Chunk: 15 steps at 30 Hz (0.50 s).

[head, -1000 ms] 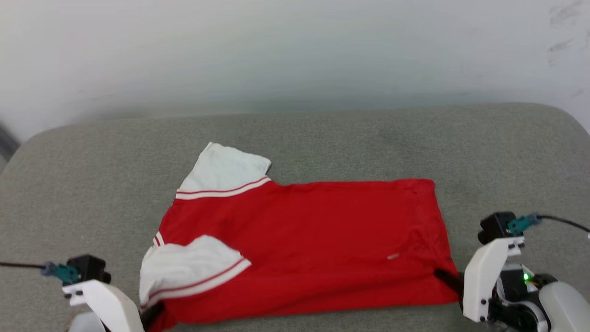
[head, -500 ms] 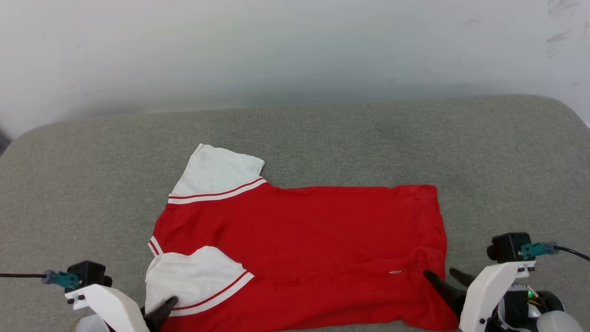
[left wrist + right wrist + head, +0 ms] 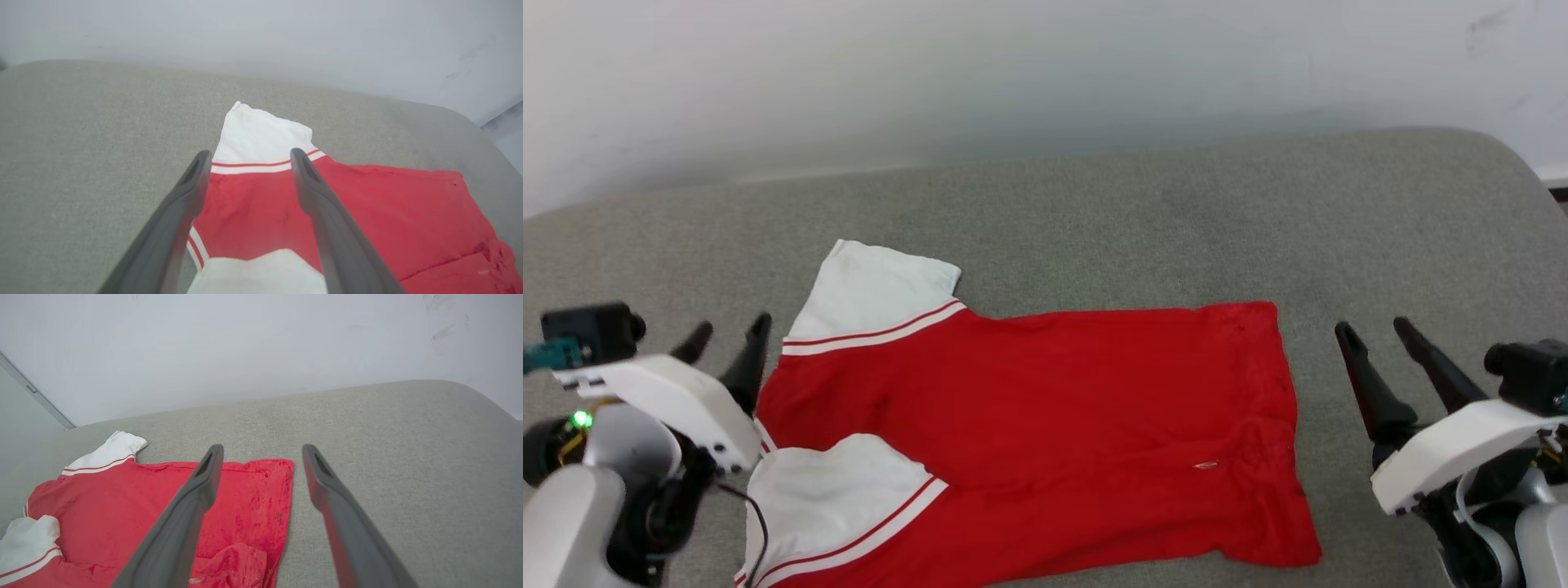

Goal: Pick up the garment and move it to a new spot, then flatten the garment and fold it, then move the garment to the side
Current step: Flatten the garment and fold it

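Garment: lower centre of head view, flat on grey cushion. White sleeves at frame left, hem at frame right, wrinkles near lower-right hem.
Handling (judged): light, limp, thin; will sag when lifted and drag on cushion nap.
Likely grip points: hem corners at right, shoulder edge at left.
Left hand: fingers spread wide, empty, just beside upper sleeve.
Right hand: spread wide, empty, apart from hem, over bare cushion.
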{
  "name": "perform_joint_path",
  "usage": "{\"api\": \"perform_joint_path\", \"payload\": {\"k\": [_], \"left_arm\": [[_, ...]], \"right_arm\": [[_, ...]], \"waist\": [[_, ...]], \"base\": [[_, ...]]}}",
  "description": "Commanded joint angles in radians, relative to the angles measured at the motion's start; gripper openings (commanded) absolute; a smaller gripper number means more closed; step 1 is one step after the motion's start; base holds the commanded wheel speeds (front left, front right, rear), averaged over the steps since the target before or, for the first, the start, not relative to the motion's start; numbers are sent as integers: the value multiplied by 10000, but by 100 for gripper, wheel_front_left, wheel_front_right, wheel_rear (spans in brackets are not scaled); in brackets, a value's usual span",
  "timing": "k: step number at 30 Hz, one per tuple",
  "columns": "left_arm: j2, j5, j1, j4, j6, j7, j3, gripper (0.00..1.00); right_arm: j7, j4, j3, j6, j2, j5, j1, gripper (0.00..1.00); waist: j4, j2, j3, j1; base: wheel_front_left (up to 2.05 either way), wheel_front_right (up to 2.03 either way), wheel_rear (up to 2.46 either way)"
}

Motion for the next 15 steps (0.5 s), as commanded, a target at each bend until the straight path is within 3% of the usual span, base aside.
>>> {"api": "perform_joint_path", "payload": {"k": [1,8,15], "left_arm": [[108,225,-526,53,106,-128,42,100],[559,403,-2532,866,5,451,145,100],[1542,50,-4275,2164,-543,2796,-185,100]], "right_arm": [[-69,-240,-32,-3,96,-71,-354,100],[-282,-855,164,-3,342,20,-1233,100],[-557,-642,350,-3,486,147,-1604,100]], "waist": [[-420,0,735,0],[-1232,0,2260,0],[-1761,0,2947,0]], "base": [[0,0,0],[0,0,0],[0,0,0]]}}
